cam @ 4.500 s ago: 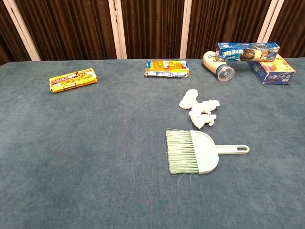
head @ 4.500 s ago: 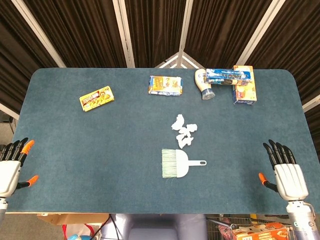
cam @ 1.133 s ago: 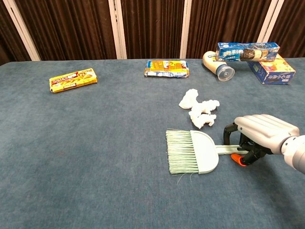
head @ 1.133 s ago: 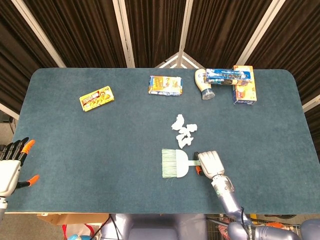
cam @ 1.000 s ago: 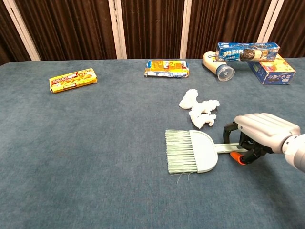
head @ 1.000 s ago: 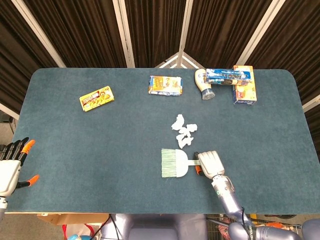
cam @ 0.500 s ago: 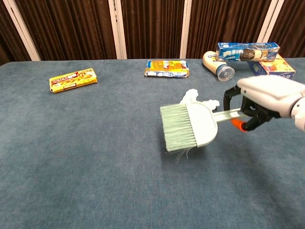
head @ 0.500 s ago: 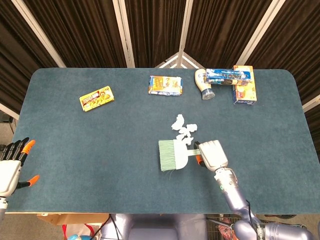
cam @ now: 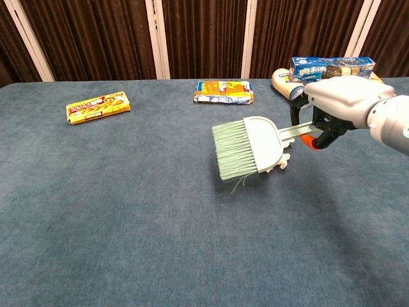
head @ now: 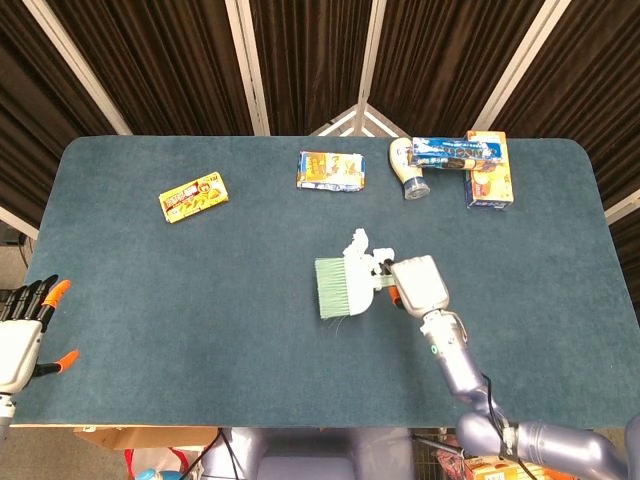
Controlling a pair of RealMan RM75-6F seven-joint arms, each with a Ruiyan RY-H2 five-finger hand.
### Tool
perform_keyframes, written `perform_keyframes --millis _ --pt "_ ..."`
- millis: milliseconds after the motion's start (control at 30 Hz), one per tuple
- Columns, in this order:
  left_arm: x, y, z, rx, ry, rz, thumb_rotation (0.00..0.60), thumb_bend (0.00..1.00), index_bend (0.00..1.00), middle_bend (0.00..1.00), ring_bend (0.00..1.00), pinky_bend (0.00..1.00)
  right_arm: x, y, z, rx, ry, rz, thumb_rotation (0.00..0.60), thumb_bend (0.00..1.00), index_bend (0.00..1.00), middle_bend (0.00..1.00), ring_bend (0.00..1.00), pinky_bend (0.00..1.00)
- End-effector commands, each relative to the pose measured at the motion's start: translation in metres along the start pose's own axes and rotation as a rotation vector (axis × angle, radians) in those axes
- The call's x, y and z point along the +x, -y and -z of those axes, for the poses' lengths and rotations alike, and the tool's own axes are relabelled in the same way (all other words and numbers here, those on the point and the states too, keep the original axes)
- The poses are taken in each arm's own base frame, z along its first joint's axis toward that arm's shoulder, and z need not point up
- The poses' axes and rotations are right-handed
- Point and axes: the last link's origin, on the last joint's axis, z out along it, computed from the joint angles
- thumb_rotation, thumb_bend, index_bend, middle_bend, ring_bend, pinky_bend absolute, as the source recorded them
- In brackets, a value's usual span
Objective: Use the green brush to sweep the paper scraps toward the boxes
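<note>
STEP: brush in hand, sweep not begun | My right hand (cam: 339, 102) fingers clasp green brush (cam: 249, 148) handle, raised over paper scraps (head: 366, 250) | left hand (head: 18, 338) released, idle | NEXT: lower bristles beside scraps, push toward boxes (head: 487, 170)

Even overhead light falls on the table (head: 150, 300), bright and free of glare, while the curtains (head: 310, 60) behind stay dark. Both views are sharp; the brush (cam: 246, 148) casts only a faint, soft shadow.
</note>
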Motion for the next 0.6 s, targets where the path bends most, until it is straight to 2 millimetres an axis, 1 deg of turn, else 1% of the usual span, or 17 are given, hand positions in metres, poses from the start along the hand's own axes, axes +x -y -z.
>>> perform_keyframes --millis 33,133,233,300,467,600 --pt "0.000 0.000 0.000 0.000 0.003 0.002 0.600 0.05 0.00 0.00 0.00 0.00 -0.006 0.000 -0.015 -0.022 0.028 0.028 0.600 0.60 0.76 0.97 1.00 1.00" --pt "-0.001 0.000 -0.001 -0.001 0.007 0.005 0.600 0.05 0.00 0.00 0.00 0.00 -0.012 -0.005 -0.024 -0.045 0.046 0.055 0.600 0.60 0.77 0.97 1.00 1.00" --pt "-0.001 -0.001 -0.001 -0.002 0.009 0.006 0.600 0.05 0.00 0.00 0.00 0.00 -0.015 -0.011 -0.029 -0.063 0.051 0.081 0.600 0.60 0.77 0.97 1.00 1.00" --pt "-0.001 0.000 -0.001 0.000 0.012 0.008 0.600 0.05 0.00 0.00 0.00 0.00 -0.017 -0.020 -0.031 -0.083 0.054 0.102 0.600 0.60 0.77 0.97 1.00 1.00" --pt "0.000 0.000 -0.001 0.001 0.011 0.011 0.600 0.05 0.00 0.00 0.00 0.00 -0.011 -0.050 -0.035 -0.154 0.044 0.168 0.600 0.60 0.77 0.97 1.00 1.00" --pt "0.001 -0.001 0.000 -0.003 0.007 0.012 0.600 0.05 0.00 0.00 0.00 0.00 0.002 -0.082 -0.033 -0.231 0.029 0.232 0.600 0.60 0.77 0.97 1.00 1.00"
